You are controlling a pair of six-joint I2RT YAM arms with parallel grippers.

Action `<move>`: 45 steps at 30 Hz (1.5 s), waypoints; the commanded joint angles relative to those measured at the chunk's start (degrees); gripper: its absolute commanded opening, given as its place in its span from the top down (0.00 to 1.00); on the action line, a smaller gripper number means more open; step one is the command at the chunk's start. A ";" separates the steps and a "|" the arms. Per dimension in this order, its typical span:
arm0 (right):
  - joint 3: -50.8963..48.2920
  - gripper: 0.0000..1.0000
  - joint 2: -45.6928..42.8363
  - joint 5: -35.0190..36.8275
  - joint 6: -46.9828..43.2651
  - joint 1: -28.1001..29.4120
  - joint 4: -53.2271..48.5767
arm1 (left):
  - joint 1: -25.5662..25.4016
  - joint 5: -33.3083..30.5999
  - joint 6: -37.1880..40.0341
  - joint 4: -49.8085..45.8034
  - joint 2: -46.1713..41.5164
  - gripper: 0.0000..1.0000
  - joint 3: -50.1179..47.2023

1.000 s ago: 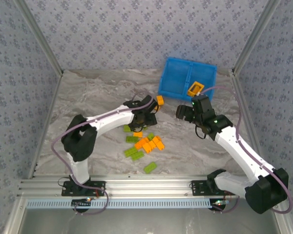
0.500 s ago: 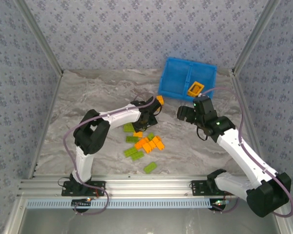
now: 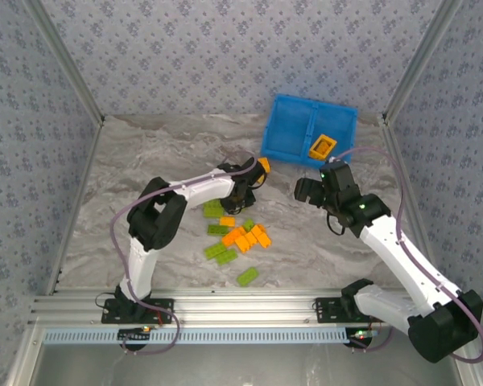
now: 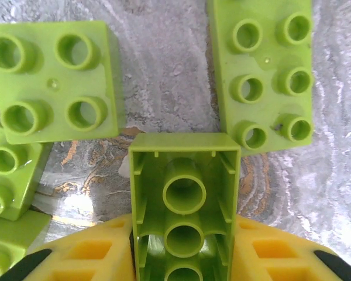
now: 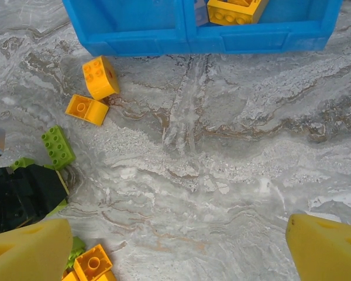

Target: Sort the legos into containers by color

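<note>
our left gripper (image 3: 240, 198) clamps a lime green brick (image 4: 184, 199), hollow side up, among the loose bricks, likely to carry it to the blue tray (image 5: 134, 44); our right gripper (image 5: 178, 249) hangs spread and empty near that tray.

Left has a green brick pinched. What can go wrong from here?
The left gripper holds the green brick by one end; much sticks out, so it may pivot or slip.
Two neighbour bricks lie close beside it and may get knocked on the lift.
The right gripper hangs open before the tray, to the right of the likely path.
</note>
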 commanded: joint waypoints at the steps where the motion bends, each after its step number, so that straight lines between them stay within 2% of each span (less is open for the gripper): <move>1: 1.18 0.04 -2.64 2.04 1.91 0.44 -2.50 | -1.35 -4.28 7.06 -2.62 -4.69 0.67 5.95; 3: 1.04 0.03 -4.13 2.75 2.47 0.41 -2.98 | -2.49 -7.16 13.63 -2.20 -5.06 0.67 11.53; 8: 0.65 0.03 -6.83 5.33 4.44 0.40 -4.04 | -2.34 -7.04 30.61 1.96 2.03 0.75 28.19; 10: 0.63 0.03 -7.52 5.77 5.17 0.43 -4.50 | -2.45 -7.71 37.53 8.09 5.24 0.75 32.20; 17: -1.02 0.03 -9.68 5.16 7.72 1.06 -5.34 | -1.94 -13.18 55.08 18.83 18.35 0.74 47.89; 25: -1.57 0.02 -10.88 4.62 8.15 2.33 -6.64 | -0.04 -15.89 54.22 22.64 33.82 0.71 64.52; 28: -0.21 0.02 -11.06 4.87 7.31 2.32 -8.60 | -0.08 -16.50 54.71 23.80 36.26 0.64 65.89; 30: 0.28 0.02 -11.15 5.03 7.14 2.32 -9.01 | -0.05 -16.43 54.14 23.48 36.19 0.51 65.90; 32: 0.19 0.02 -11.18 4.42 7.19 2.40 -8.29 | -0.16 -15.88 53.61 23.16 35.27 0.37 65.90; 34: 0.20 0.02 -10.89 3.35 7.02 2.32 -7.15 | -0.21 -15.02 53.21 22.76 33.63 0.31 65.90; 38: 0.40 0.02 -9.52 2.96 6.08 2.36 -6.18 | -0.78 -14.85 51.92 18.79 28.02 0.30 65.90; 41: 0.17 0.02 -7.62 1.05 4.05 2.37 -4.26 | -0.55 -12.54 47.70 12.67 21.24 0.29 64.49; 45: -0.39 0.02 -2.62 -5.23 -2.83 5.00 2.17 | -0.11 -7.31 44.47 11.14 7.29 0.28 52.08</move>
